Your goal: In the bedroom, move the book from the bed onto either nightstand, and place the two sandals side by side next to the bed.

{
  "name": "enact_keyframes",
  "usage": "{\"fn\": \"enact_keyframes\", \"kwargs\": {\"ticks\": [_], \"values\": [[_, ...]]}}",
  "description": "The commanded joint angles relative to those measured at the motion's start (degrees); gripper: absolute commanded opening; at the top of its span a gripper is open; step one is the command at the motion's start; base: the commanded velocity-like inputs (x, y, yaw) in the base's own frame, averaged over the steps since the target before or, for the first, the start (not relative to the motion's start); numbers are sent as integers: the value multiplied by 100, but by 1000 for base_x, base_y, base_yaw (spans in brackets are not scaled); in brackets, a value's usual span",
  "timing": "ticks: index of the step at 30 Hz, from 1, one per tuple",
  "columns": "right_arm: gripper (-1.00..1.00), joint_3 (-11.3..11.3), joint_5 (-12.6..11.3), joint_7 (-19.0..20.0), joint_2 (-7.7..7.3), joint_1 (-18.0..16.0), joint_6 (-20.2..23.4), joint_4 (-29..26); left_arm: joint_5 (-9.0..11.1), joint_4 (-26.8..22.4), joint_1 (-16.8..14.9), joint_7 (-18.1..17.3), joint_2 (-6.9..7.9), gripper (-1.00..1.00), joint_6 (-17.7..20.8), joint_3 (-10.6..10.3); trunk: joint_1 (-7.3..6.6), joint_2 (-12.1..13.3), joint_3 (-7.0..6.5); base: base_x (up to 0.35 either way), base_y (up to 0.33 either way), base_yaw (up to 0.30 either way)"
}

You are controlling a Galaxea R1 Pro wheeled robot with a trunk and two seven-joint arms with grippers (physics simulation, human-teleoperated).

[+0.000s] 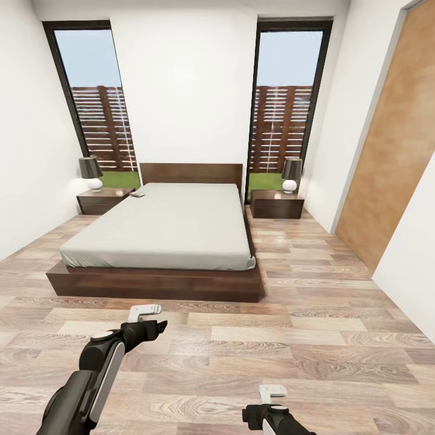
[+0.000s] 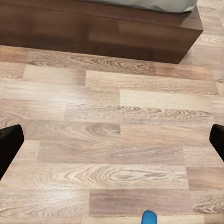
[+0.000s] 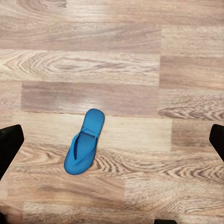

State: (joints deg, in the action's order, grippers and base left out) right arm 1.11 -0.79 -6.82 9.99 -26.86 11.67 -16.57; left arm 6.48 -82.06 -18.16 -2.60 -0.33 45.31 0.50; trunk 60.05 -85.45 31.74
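The bed [image 1: 163, 226] stands ahead in the bedroom, pale mattress on a dark base, with a nightstand [image 1: 103, 200] at its left and another nightstand [image 1: 277, 204] at its right. A small flat pale item [image 1: 138, 194], perhaps the book, lies at the mattress's far left corner; its cover is too small to read. One blue sandal [image 3: 85, 142] lies flat on the floor under my right gripper [image 1: 270, 403], which is open and empty. A blue sandal tip [image 2: 149, 217] shows in the left wrist view. My left gripper [image 1: 154, 318] hangs open above the floor, short of the bed's base [image 2: 116, 32].
Each nightstand carries a dark-shaded lamp [image 1: 90, 173] [image 1: 292, 174]. Tall windows [image 1: 284, 115] flank the headboard. A brown door [image 1: 393, 151] lines the right wall. Wood-plank floor [image 1: 314, 338] stretches between me and the bed and along its right side.
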Motion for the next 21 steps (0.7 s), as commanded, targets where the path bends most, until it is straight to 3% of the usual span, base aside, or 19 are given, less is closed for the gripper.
{"fn": "enact_keyframes", "kwargs": {"ticks": [1, 21], "values": [[100, 12, -9, -24, 1, -1, 36, -12, 38, -5, -4, 6, -2, 100, 30, 5, 0, -3, 6, 0, 0, 0], [100, 12, -9, -24, 1, -1, 36, -12, 38, -5, -4, 6, -2, 100, 30, 5, 0, -3, 6, 0, 0, 0]]}}
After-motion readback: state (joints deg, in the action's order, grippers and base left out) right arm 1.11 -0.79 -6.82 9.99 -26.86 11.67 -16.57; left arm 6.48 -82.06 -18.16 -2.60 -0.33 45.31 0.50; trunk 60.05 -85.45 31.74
